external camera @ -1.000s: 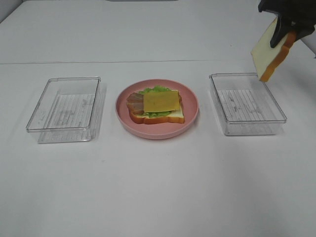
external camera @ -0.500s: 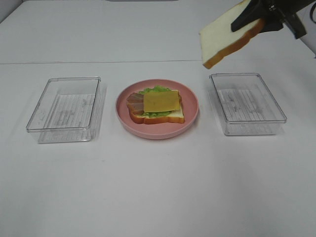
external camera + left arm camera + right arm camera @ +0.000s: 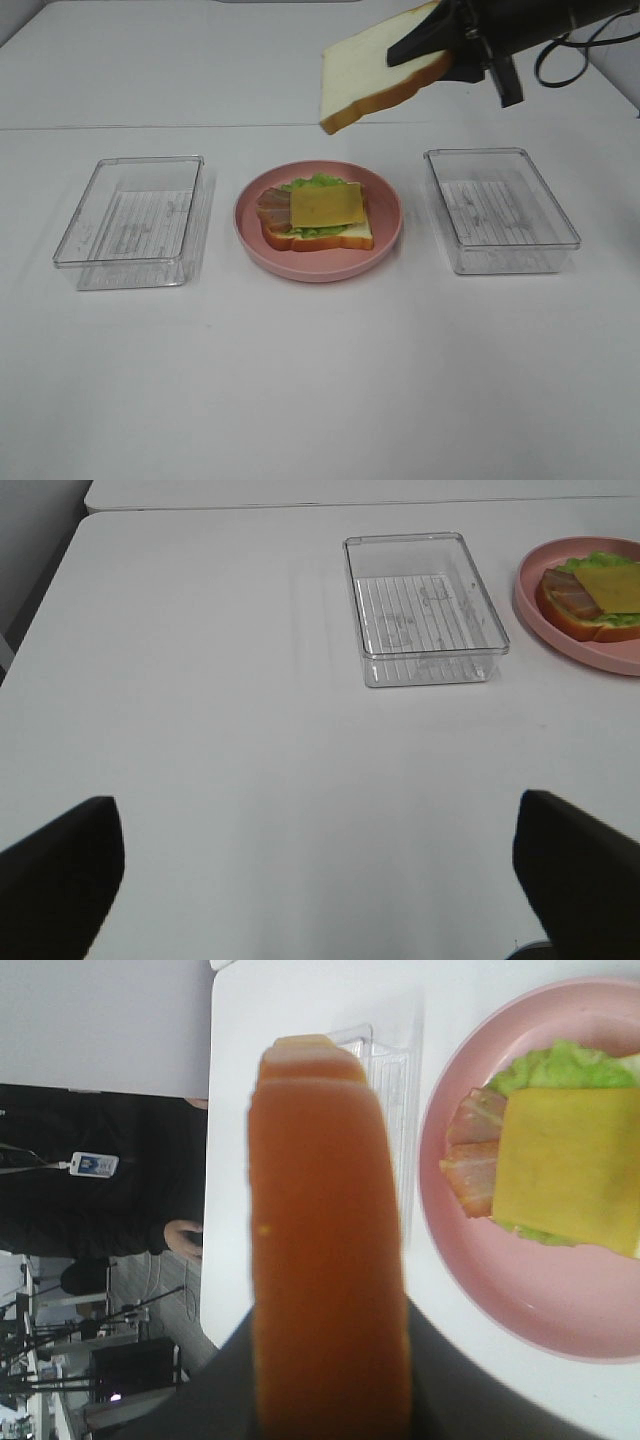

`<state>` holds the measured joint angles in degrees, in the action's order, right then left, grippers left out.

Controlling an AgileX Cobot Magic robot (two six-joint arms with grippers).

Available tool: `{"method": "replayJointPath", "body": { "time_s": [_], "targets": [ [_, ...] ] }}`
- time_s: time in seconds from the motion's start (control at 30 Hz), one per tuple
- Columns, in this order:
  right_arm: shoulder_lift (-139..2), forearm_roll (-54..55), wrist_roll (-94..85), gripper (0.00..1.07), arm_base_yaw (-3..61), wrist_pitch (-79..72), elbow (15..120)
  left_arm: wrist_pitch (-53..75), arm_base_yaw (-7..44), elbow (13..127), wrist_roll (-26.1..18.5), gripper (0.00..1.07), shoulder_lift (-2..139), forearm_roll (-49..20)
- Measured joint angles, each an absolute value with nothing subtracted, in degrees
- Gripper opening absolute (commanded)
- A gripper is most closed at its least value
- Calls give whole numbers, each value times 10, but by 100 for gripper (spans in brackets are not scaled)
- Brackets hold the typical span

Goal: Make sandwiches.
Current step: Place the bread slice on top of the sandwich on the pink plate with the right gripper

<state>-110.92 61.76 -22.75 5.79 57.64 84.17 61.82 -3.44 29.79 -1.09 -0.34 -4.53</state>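
Carrying top bread slice [image 3: 375,75] clamped in my right gripper [image 3: 440,45] | left gripper [image 3: 320,880] wide open | next: lower onto cheese [image 3: 326,204], square up.

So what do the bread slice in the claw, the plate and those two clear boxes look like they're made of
Bread slice: probably toy foam or soft plastic; matte white face, even orange crust, holds stiff in the right claw.
Pink plate: likely plastic; smooth, uniform colour, soft sheen.
Left clear tray and right clear tray: hard transparent plastic; see-through walls, ribbed floors, glossy rims.
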Motion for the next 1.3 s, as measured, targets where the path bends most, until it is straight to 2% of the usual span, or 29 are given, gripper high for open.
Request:
{"method": "replayJointPath", "body": {
  "time_s": [0.07,0.13,0.27,0.47,0.77,1.3],
  "targets": [
    [-1117,619,-228,0,70,571,842,618,-34,298,-11,98,-3,-45],
    [-1155,629,-231,0,114,552,842,618,-34,298,-11,98,-3,-45],
    [-1184,638,-231,0,125,537,842,618,-34,298,-11,98,-3,-45],
    [-1232,671,-236,0,125,523,849,618,-34,298,-11,98,-3,-45],
    [-1285,665,-215,0,125,540,919,618,-34,298,-11,98,-3,-46],
    [-1309,653,-206,0,125,535,921,618,-34,298,-11,98,-3,-46]
  ]
}}
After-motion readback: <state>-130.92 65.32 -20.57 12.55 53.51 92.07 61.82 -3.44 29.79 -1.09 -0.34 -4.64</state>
